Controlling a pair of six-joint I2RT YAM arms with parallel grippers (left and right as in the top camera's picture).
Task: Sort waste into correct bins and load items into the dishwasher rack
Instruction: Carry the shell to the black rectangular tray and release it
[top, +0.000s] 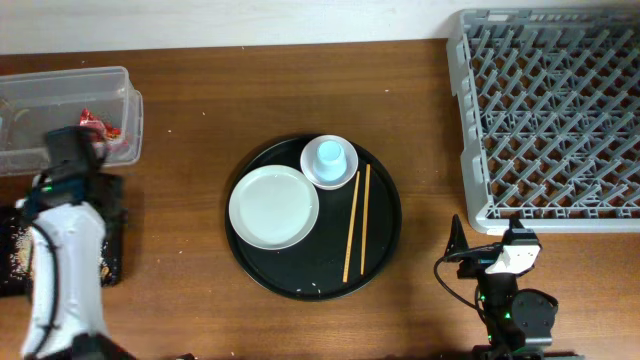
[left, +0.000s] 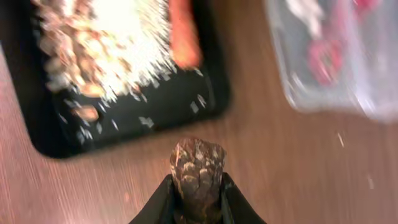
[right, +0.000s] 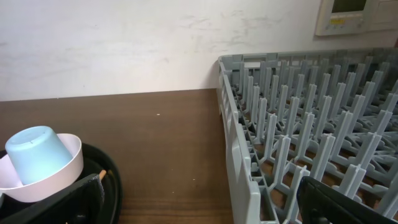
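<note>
The left gripper (left: 197, 194) is pinched tight on the small dark scrap (left: 198, 163). The black tray (left: 155, 115), holding rice (left: 124, 31), lies ahead-left of it and the clear tub (left: 348, 93) ahead-right. The right gripper (right: 199, 205) gapes wide and holds nothing, with the rack (right: 298, 124) ahead-right.

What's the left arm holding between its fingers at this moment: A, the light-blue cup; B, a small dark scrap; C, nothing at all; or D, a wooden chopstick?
B: in the left wrist view the left fingers are shut on a small dark scrap, held above the wooden table.
</note>
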